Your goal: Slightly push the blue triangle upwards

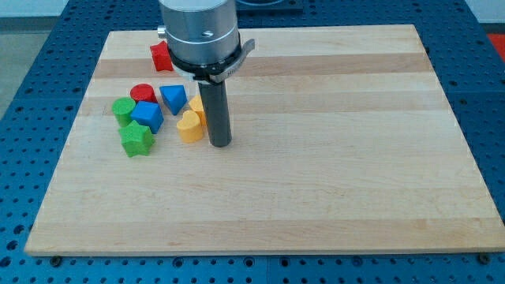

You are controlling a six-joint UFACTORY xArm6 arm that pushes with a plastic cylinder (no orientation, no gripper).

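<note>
My tip (220,144) rests on the wooden board (316,197), just right of the yellow heart (189,126) and nearer the view's bottom than the blue triangle (173,98). There are no fingers here to be wide or narrow; the arm ends in a plain dark rod that grasps nothing.

The blue triangle sits at the upper right of a tight cluster on the left half of the board. The red cylinder (143,93) is just to its left, the blue cube (147,116) lies near its lower left, and the yellow heart sits just below it. A second yellow block (198,108) shows between the heart and the rod, partly hidden, so its shape is unclear. Two green blocks (123,110) (136,140) close the cluster's left edge, and a red block (161,57) stands apart at the far side, half behind the arm.

The tip seems placed low and right because an upward push needs contact from below. The yellow blocks occupy that space, so reaching the triangle cleanly looks awkward.
</note>
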